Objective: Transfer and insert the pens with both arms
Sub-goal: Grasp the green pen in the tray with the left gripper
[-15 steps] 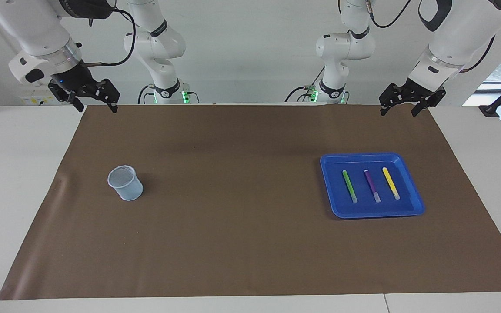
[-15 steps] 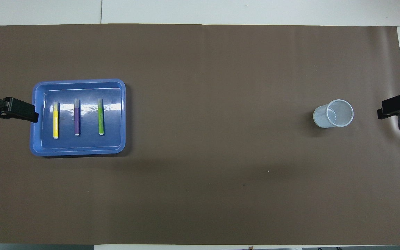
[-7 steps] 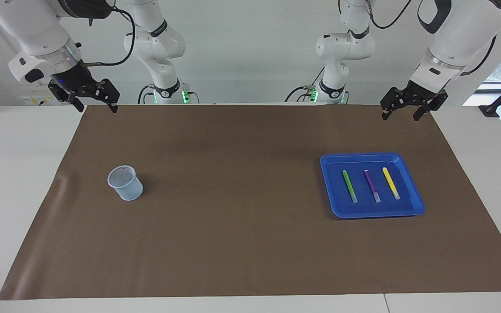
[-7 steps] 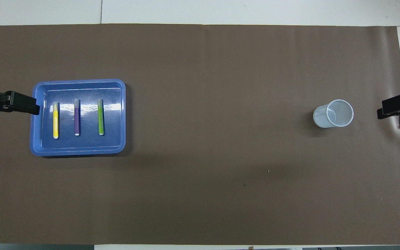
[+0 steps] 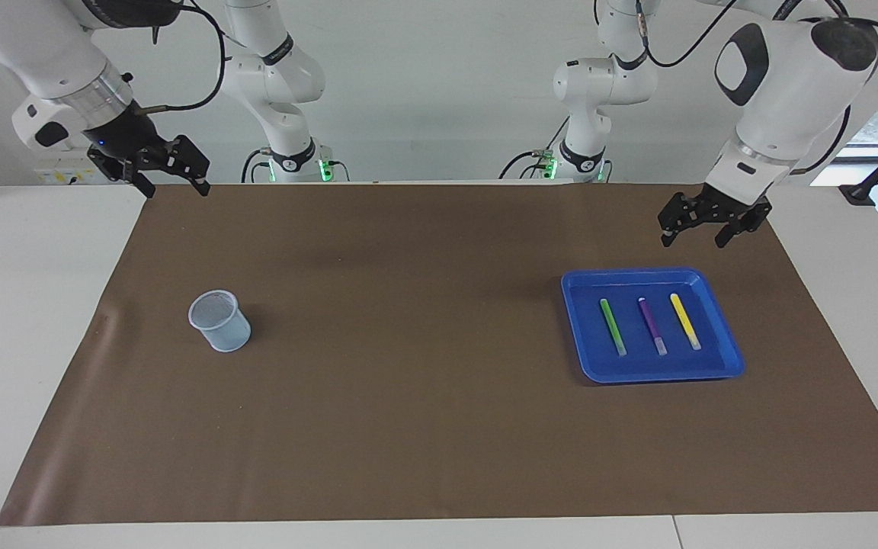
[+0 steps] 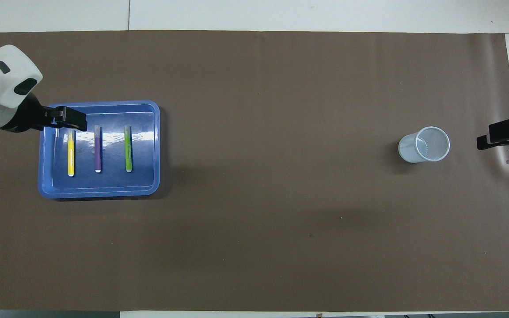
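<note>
Three pens lie side by side in a blue tray (image 5: 641, 368): green (image 5: 612, 326), purple (image 5: 652, 326) and yellow (image 5: 685, 321), their pale ends pointing away from the robots. In the overhead view they are the yellow (image 6: 71, 152), purple (image 6: 98, 149) and green (image 6: 128, 148) pens in the tray (image 6: 104, 183). My left gripper (image 5: 692, 240) (image 6: 75, 123) is open and empty, up in the air over the tray's edge by the yellow pen. My right gripper (image 5: 174, 188) is open and empty, over the mat's edge at the right arm's end (image 6: 484, 142).
A pale mesh cup (image 5: 219, 321) stands upright on the brown mat toward the right arm's end (image 6: 424, 144). The brown mat (image 5: 424, 396) covers most of the white table.
My left gripper has come down and moved from over the mat's edge to over the tray by the yellow pen. The right gripper has hardly moved. The pens and cup are unmoved.
</note>
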